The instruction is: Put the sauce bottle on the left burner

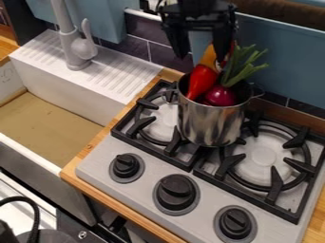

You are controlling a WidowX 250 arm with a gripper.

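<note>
My gripper (200,50) is above the metal pot (213,124), its two fingers spread well apart and, as far as I can see, pinching nothing. I take the sauce bottle (208,57) to be the orange piece standing up out of the pot, partly behind one of my fingers; I can't make out its full outline, so I hold that loosely. It shares the pot with a purple-red onion (220,96) with long green tops (243,67). The pot stands between the left burner (164,122) and the right burner (263,159), overlapping the left grate, beside the sink (47,124). By my reckoning I'm at the start: I'm placed over the bottle, but the grasp, the lift clear of the rim, the carry and the setting down are all left to do. The bottle isn't on the left burner. I'd close on it squarely, then raise it straight, since the greens could snag and come up too.
</note>
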